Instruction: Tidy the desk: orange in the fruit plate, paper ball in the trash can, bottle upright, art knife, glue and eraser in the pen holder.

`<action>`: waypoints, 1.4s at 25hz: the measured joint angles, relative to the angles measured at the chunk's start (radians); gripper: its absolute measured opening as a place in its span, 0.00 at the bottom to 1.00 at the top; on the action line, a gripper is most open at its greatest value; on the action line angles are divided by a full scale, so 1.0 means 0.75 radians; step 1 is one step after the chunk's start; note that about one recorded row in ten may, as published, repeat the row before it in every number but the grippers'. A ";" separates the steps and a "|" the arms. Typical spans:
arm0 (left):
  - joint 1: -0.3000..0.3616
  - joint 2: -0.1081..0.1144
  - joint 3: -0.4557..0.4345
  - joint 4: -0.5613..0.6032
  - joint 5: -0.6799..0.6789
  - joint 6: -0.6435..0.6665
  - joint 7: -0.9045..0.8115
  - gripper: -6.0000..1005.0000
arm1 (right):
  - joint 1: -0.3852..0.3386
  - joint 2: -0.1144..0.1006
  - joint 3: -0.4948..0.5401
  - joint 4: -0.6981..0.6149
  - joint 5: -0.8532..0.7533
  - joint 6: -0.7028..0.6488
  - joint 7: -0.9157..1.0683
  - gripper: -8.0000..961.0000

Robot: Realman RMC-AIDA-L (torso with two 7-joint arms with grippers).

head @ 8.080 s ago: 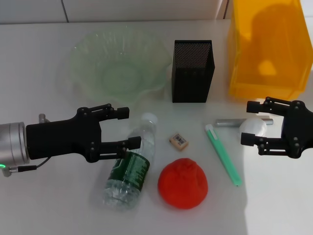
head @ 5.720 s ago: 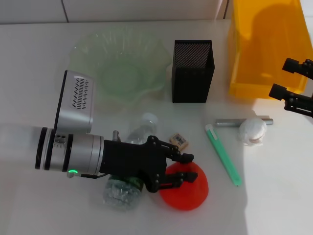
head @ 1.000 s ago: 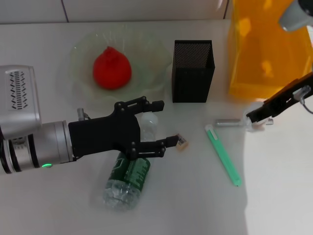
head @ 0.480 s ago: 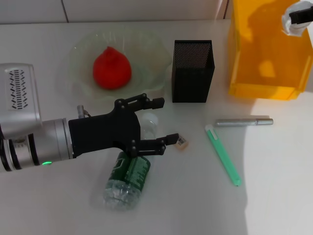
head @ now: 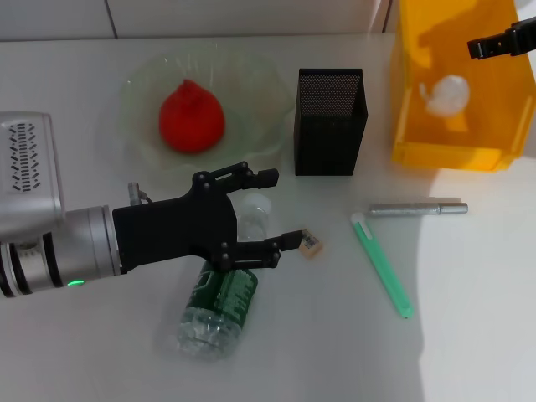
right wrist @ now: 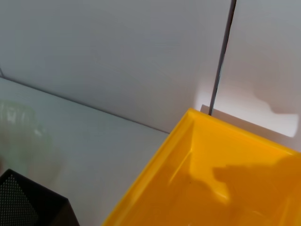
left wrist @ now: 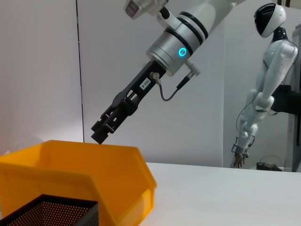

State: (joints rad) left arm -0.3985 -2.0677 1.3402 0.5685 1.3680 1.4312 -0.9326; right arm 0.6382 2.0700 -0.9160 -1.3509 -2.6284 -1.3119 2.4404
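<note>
Left gripper (head: pixel 272 209) spread wide, lower left, over bottle (head: pixel 219 297). Right gripper (head: pixel 494 42) opening. Orange (head: pixel 192 115) in fruit plate (head: pixel 251 92); paper ball (head: pixel 445 94) in trash can (head: pixel 469 155).

- Counter (head: pixel 469 318): smooth matt white.
- Fruit plate (head: pixel 142 100): translucent pale green glass, rippled, faint sheen.
- Orange (head: pixel 192 116): lumpy matt red-orange skin.
- Pen holder (head: pixel 329 121): black metal mesh, matt (fine holes).
- Trash can (head: pixel 444 151): translucent yellow-orange plastic, glossy walls.
- Paper ball (head: pixel 445 94): crumpled white paper, rough.
- Bottle (head: pixel 216 306): clear ribbed plastic, dark green label.
- Eraser (head: pixel 309 243): tan, dull.
- Green pen-like stick (head: pixel 382 265): smooth plastic; grey tube (head: pixel 418 208): brushed metal look.
- Left claw (head: pixel 276 209): matt black; its wrist is satin silver metal.
</note>
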 joint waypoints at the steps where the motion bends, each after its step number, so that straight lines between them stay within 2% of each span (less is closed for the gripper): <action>1: 0.002 0.000 -0.002 0.001 0.000 0.004 0.000 0.83 | -0.008 0.005 0.000 -0.027 0.004 -0.015 0.002 0.63; 2: 0.005 0.000 -0.007 0.002 -0.001 0.010 0.000 0.83 | -0.031 0.013 -0.003 -0.092 0.038 -0.055 0.004 0.64; 5: 0.006 0.000 -0.017 0.004 -0.002 0.024 -0.005 0.83 | -0.081 0.016 -0.005 -0.174 0.143 -0.100 0.003 0.76; 6: 0.006 0.000 -0.017 0.004 -0.002 0.024 -0.005 0.83 | -0.127 0.016 -0.005 -0.226 0.230 -0.116 -0.008 0.80; 7: 0.006 0.000 -0.019 0.007 -0.003 0.039 -0.010 0.83 | -0.225 0.017 -0.006 -0.310 0.412 -0.126 -0.056 0.84; 8: 0.010 0.000 -0.029 0.013 -0.003 0.077 -0.019 0.83 | -0.225 0.017 -0.006 -0.310 0.412 -0.126 -0.056 0.86; 9: 0.017 -0.002 -0.062 0.019 -0.004 0.121 -0.026 0.83 | -0.340 0.016 -0.003 -0.345 0.649 -0.124 -0.177 0.87; 10: 0.019 -0.004 -0.075 0.020 -0.005 0.132 -0.029 0.83 | -0.399 0.017 0.000 -0.333 0.759 -0.127 -0.259 0.88; 11: 0.019 -0.004 -0.075 0.020 -0.005 0.132 -0.029 0.83 | -0.399 0.017 0.000 -0.333 0.759 -0.127 -0.259 0.88; 12: 0.022 -0.005 -0.091 0.022 -0.007 0.147 -0.036 0.83 | -0.499 0.018 0.003 -0.282 0.950 -0.143 -0.442 0.88; 13: 0.032 -0.007 -0.129 0.042 -0.024 0.177 -0.091 0.83 | -0.499 0.018 0.003 -0.282 0.950 -0.143 -0.442 0.88; 14: 0.034 -0.007 -0.133 0.053 -0.029 0.180 -0.120 0.83 | -0.550 0.018 0.003 -0.230 1.033 -0.158 -0.549 0.88; 16: 0.036 -0.003 -0.124 0.125 -0.024 0.124 -0.322 0.83 | -0.627 0.019 0.010 -0.111 1.161 -0.205 -0.745 0.88; 17: 0.039 -0.002 -0.115 0.171 -0.002 0.085 -0.428 0.83 | -0.673 0.017 0.036 0.020 1.231 -0.264 -0.901 0.88; 18: 0.042 -0.001 -0.107 0.218 0.021 0.049 -0.523 0.83 | -0.673 0.017 0.036 0.020 1.231 -0.264 -0.901 0.88; 19: 0.048 -0.001 -0.093 0.290 0.070 -0.005 -0.641 0.83 | -0.692 0.017 0.085 0.156 1.257 -0.322 -1.021 0.88; 21: 0.074 -0.006 -0.036 0.475 0.222 -0.142 -0.928 0.83 | -0.696 0.017 0.112 0.223 1.260 -0.351 -1.072 0.88; 24: 0.123 -0.003 0.145 0.784 0.462 -0.318 -1.348 0.83 | -0.702 0.014 0.197 0.404 1.259 -0.415 -1.215 0.88; 29: 0.136 -0.005 0.322 1.125 0.846 -0.365 -1.799 0.83 | -0.705 0.012 0.227 0.470 1.256 -0.426 -1.271 0.88; 35: 0.137 -0.006 0.425 1.320 1.159 -0.356 -2.192 0.83 | -0.693 0.008 0.228 0.489 1.219 -0.414 -1.275 0.88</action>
State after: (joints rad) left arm -0.2954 -2.0720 1.6590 1.5585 2.2374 1.1639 -2.5766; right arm 0.1187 2.0759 -0.7452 -0.9839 -1.7143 -1.6225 1.4839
